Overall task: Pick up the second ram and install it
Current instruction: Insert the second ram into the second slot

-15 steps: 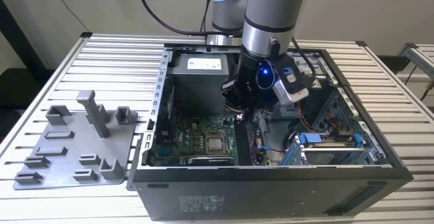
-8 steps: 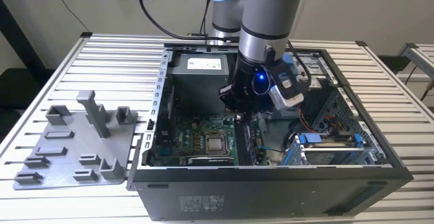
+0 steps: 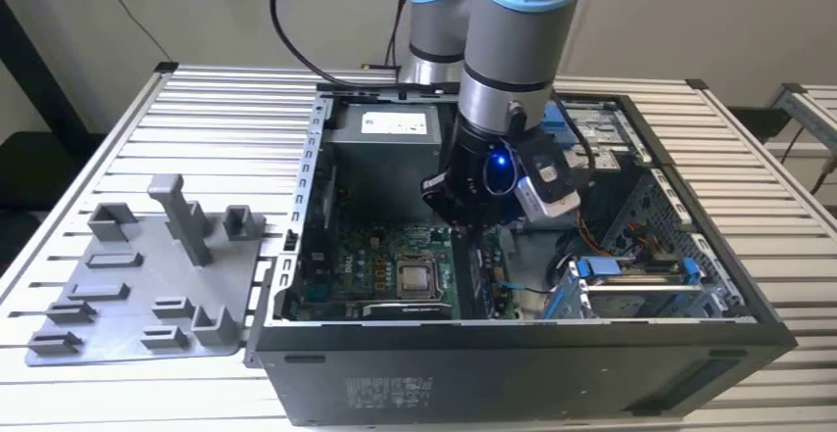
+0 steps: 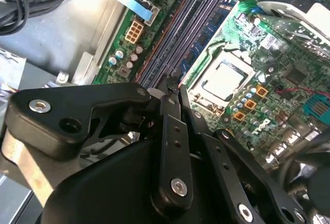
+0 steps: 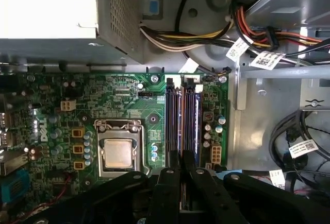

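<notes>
My gripper [image 3: 461,222] is down inside the open computer case [image 3: 732,300], over the green motherboard [image 5: 129,95]. Both wrist views show the gripper [image 4: 173,84] [image 5: 180,158] shut, its tips together just above one end of the long memory slots [image 5: 174,116], beside the processor socket [image 5: 117,153]. Nothing shows between the tips. A slim blue-faced memory stick [image 5: 190,116] [image 4: 209,31] stands seated in the slots. I cannot tell whether it is the second ram.
A grey holder plate [image 3: 144,285] with upright blocks lies on the slatted table at the exterior view's left. Inside the case are the power supply [image 3: 392,128], cable bundles [image 5: 258,33] and a blue drive bay [image 3: 641,280] close around the arm.
</notes>
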`<control>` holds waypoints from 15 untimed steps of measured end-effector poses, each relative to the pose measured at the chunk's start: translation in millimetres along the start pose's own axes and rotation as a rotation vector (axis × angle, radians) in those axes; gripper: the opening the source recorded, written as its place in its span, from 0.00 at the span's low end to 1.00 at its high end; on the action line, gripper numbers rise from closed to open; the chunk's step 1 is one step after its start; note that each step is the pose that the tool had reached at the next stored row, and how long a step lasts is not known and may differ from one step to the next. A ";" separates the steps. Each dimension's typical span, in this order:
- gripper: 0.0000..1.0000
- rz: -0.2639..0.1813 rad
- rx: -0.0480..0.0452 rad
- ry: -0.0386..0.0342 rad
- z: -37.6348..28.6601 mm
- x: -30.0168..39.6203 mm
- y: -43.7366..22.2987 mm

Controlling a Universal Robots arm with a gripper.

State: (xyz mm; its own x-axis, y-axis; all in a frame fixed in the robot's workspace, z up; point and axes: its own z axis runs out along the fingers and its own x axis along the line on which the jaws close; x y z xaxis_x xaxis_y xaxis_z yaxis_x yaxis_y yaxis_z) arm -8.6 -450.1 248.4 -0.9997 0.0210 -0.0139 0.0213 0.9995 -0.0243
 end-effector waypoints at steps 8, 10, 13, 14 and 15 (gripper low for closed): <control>0.14 0.002 0.0017 0.0001 11.9 0.2 -1.8; 0.14 0.002 0.0021 0.0000 15.2 0.2 -2.3; 0.14 0.004 0.0031 0.0000 19.2 0.4 -3.2; 0.14 0.004 0.0042 0.0000 20.5 0.7 -3.2; 0.14 0.004 0.0051 0.0001 21.7 1.1 -3.2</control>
State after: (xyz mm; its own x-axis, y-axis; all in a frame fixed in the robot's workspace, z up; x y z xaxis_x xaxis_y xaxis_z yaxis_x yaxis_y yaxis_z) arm -9.5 -453.8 226.8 -0.9996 0.0249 -0.0140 0.0253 0.9992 -0.0294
